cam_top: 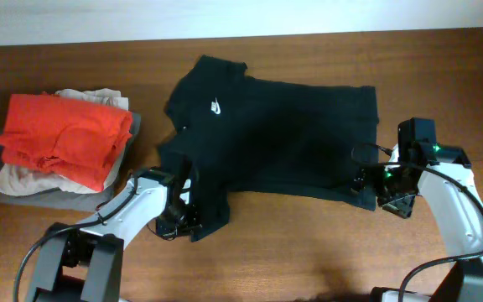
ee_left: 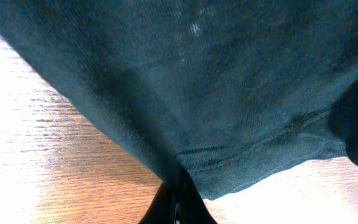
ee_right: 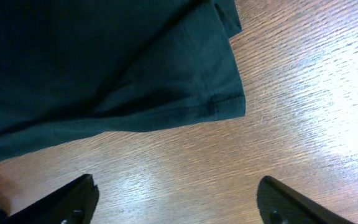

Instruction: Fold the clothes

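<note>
The clothes [cam_top: 283, 134], a black T-shirt with a small white logo on the chest, lie spread across the middle of the wooden table. My left gripper [cam_top: 183, 220] is at the shirt's front left corner, shut on a fold of the dark fabric [ee_left: 197, 81]; in the left wrist view the cloth is drawn into the closed fingertips [ee_left: 178, 193]. My right gripper [cam_top: 374, 191] hovers at the front right corner. It is open, its two fingers [ee_right: 73, 199] wide apart over bare wood, with the shirt's hemmed corner [ee_right: 222, 106] just ahead of them.
A stack of folded garments [cam_top: 61, 138], red on top of beige and grey, sits at the table's left side. Bare wood [cam_top: 309, 252] runs along the front edge. The table's far edge meets a white wall [cam_top: 241, 17].
</note>
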